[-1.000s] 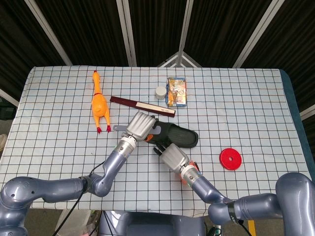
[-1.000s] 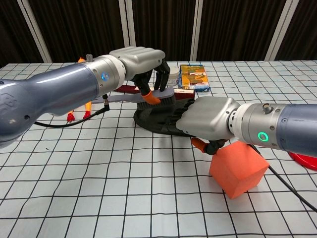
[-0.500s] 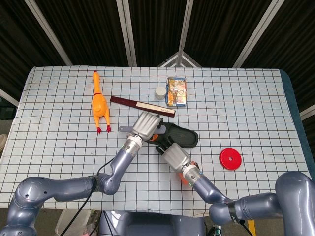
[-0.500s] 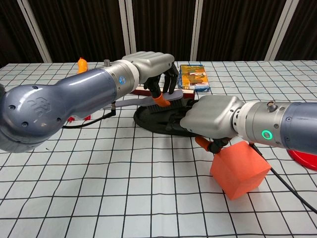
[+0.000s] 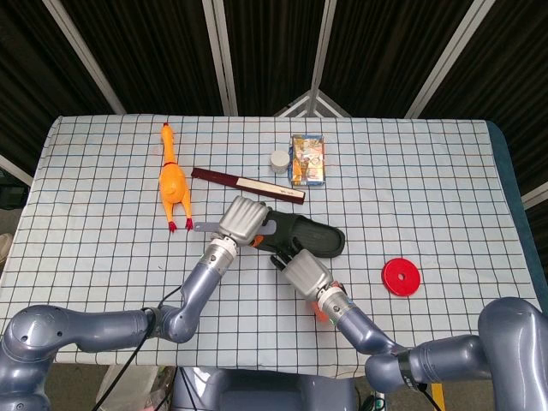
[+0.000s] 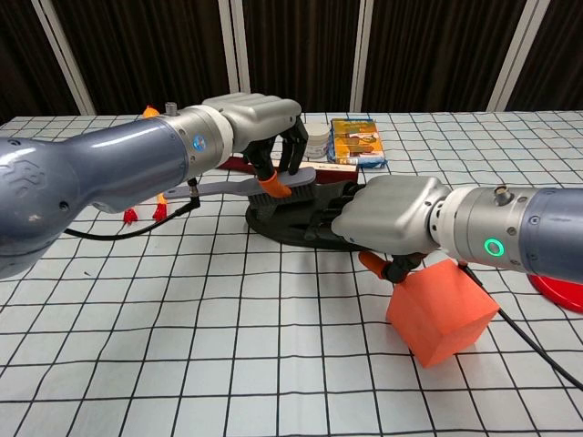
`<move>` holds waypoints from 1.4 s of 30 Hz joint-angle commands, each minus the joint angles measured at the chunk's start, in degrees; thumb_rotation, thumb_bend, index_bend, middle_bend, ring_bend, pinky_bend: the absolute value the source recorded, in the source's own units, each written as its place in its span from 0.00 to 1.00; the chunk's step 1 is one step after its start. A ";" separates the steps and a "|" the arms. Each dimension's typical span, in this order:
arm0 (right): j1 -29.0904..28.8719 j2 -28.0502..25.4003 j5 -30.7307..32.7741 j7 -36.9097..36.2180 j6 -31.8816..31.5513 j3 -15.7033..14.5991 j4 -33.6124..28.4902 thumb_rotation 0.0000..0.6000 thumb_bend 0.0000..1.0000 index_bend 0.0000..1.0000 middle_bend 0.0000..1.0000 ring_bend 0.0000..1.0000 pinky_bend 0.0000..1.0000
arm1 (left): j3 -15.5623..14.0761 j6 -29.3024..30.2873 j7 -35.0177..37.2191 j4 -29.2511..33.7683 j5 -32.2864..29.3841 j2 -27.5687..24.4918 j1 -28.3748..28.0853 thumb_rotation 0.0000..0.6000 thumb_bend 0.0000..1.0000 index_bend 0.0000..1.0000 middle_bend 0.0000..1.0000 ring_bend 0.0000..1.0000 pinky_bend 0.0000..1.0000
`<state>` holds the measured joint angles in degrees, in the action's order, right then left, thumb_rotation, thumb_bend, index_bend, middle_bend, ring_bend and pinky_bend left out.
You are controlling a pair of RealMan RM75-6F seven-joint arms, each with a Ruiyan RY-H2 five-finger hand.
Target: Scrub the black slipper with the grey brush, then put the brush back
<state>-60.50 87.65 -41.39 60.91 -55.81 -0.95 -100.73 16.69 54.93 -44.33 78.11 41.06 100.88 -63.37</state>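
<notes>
We are working at one worktop [image 5: 445, 171] draped in a white cloth with a black grid, and dark slatted panels with pale struts are closing off the room behind it.

Near the worktop's middle, one black slipper [image 5: 312, 237] is lying flat. Our right hand [image 5: 301, 272] is pressing down on its near edge from 5 o'clock, fingers curled over the sole. Our left hand [image 5: 243, 220] is clamped around the one grey brush [image 6: 239, 185], holding its bristles on the slipper's top from 9 o'clock, with the handle sticking out to the left.

In the chest view one orange cube [image 6: 441, 310] is sitting just beside the right hand, at 5 o'clock from the slipper. One yellow rubber chicken [image 5: 173, 181] is lying at 10 o'clock, well apart. One long dark red strip [image 5: 247, 184] is lying at 11 o'clock. One printed box [image 5: 307, 159] is resting at 12 o'clock; its writing is too small to read. One small white jar [image 5: 279, 160] is standing just left of the box. One red disc [image 5: 401, 276] is lying at 4 o'clock.
</notes>
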 commanded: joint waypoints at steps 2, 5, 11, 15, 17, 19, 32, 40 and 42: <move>-0.22 0.24 -0.12 -0.60 0.27 -0.03 0.46 1.00 0.78 0.00 0.02 0.00 0.10 | -0.44 1.46 -2.68 2.83 -2.81 -2.45 0.27 1.00 0.58 0.52 0.65 0.58 0.57; -0.39 0.45 -0.21 -0.97 0.52 -0.21 0.83 1.00 0.78 0.00 0.02 0.00 0.10 | -0.41 1.88 -3.12 3.24 -3.57 -3.03 0.15 1.00 0.58 0.52 0.65 0.58 0.56; -0.66 0.70 -0.28 -1.40 0.58 -0.51 1.16 1.00 0.78 0.00 0.02 0.00 0.10 | 0.09 0.68 -1.27 0.57 -2.83 -1.11 -0.99 1.00 0.58 0.52 0.65 0.58 0.56; -0.99 0.64 -0.13 -1.39 0.63 -0.67 1.21 1.00 0.78 0.00 0.02 0.00 0.10 | 0.29 -0.15 0.67 -2.30 -1.08 1.37 -1.97 1.00 0.58 0.52 0.65 0.58 0.57; -1.19 0.57 -0.10 -1.38 0.59 -0.69 1.04 1.00 0.78 0.00 0.02 0.00 0.10 | 0.45 -1.08 1.91 -4.16 -0.43 2.75 -2.53 1.00 0.58 0.52 0.65 0.58 0.57; -1.26 0.48 0.01 -1.31 0.34 -0.67 0.91 1.00 0.78 0.00 0.02 0.00 0.10 | 0.61 -1.97 2.62 -5.35 -0.33 3.65 -2.98 1.00 0.58 0.52 0.65 0.58 0.57; -1.22 -0.78 0.51 -2.47 -0.33 -1.03 0.29 1.00 0.78 0.00 0.02 0.00 0.10 | 1.44 -4.26 14.90 -11.48 8.50 7.54 -2.99 1.00 0.58 0.52 0.65 0.58 0.56; -1.26 -0.80 0.13 -3.59 0.51 -1.50 0.68 1.00 0.78 0.00 0.02 0.00 0.10 | 1.53 -4.14 22.25 -12.46 13.57 7.83 -1.75 1.00 0.58 0.52 0.65 0.58 0.56; -1.28 -0.72 0.08 -3.67 0.53 -1.60 0.81 1.00 0.78 0.00 0.02 0.00 0.10 | 1.55 -4.12 23.62 -12.27 14.41 7.62 -1.41 1.00 0.58 0.52 0.65 0.58 0.56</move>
<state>-61.78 86.91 -41.30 57.25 -55.29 -2.54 -99.93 18.16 50.72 -22.27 65.70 54.23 108.62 -65.32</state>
